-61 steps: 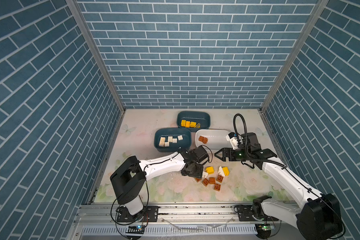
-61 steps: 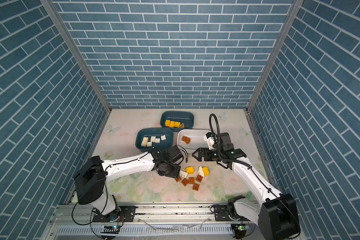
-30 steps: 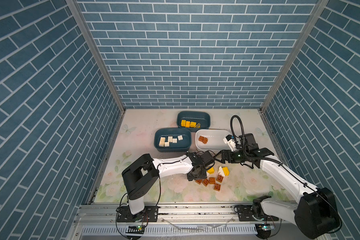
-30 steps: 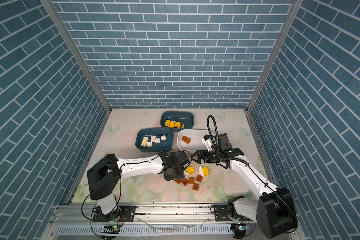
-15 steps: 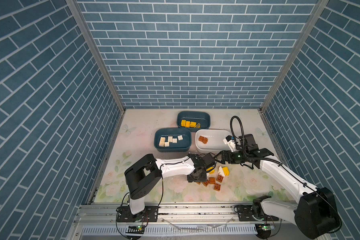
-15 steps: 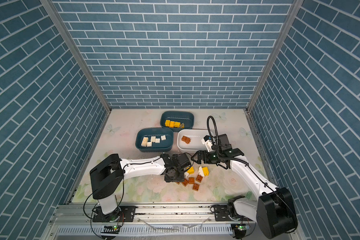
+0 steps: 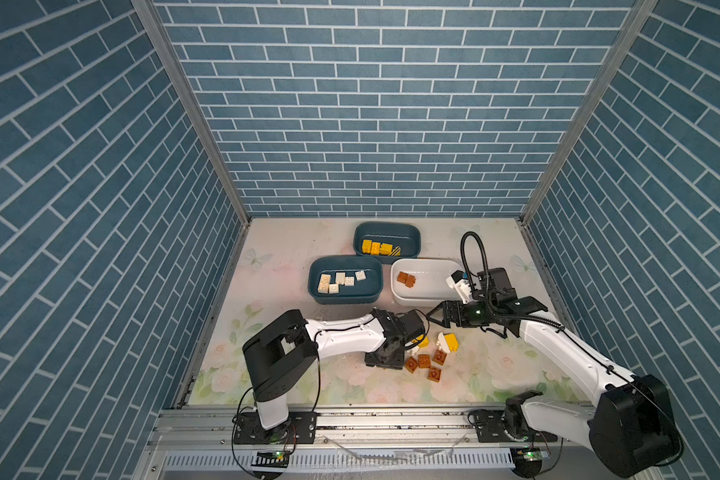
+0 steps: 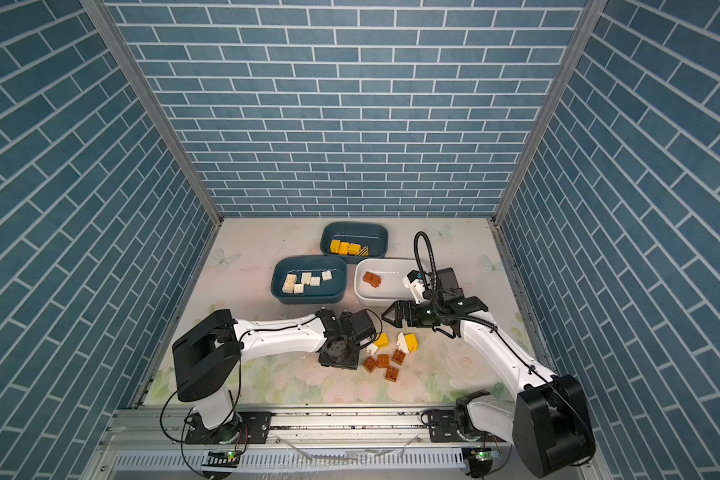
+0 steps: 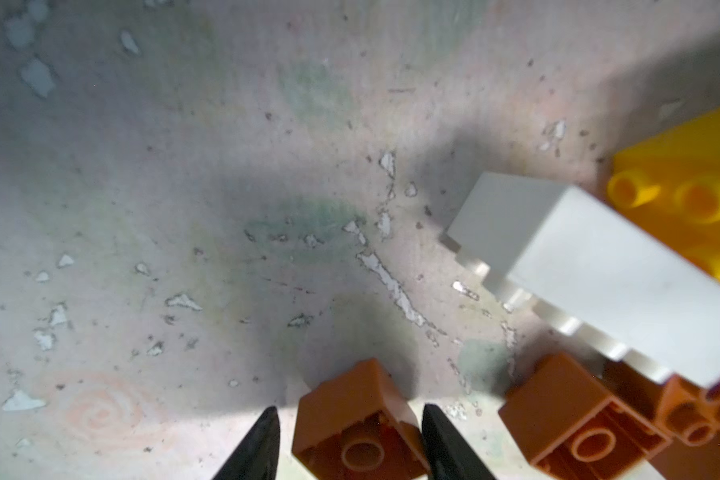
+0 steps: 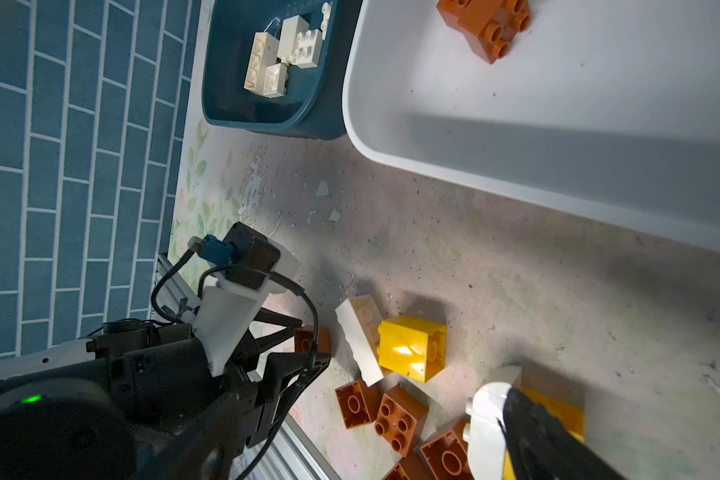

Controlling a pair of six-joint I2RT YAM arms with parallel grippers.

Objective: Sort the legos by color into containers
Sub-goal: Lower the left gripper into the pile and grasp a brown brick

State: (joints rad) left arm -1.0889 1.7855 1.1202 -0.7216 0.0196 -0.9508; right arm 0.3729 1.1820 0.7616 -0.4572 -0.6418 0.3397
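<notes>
No text, label, brand, number or sign is reading legibly in any view. The studs of the brown brick (image 9: 358,424) closest to the left wrist camera may be carrying embossed marks, but that view is blurring them beyond reading.

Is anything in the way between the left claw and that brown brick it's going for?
Nothing visible. The left gripper straddles the brown brick, one finger on each side. The white brick lies off to the side, clear of the jaws.
</notes>
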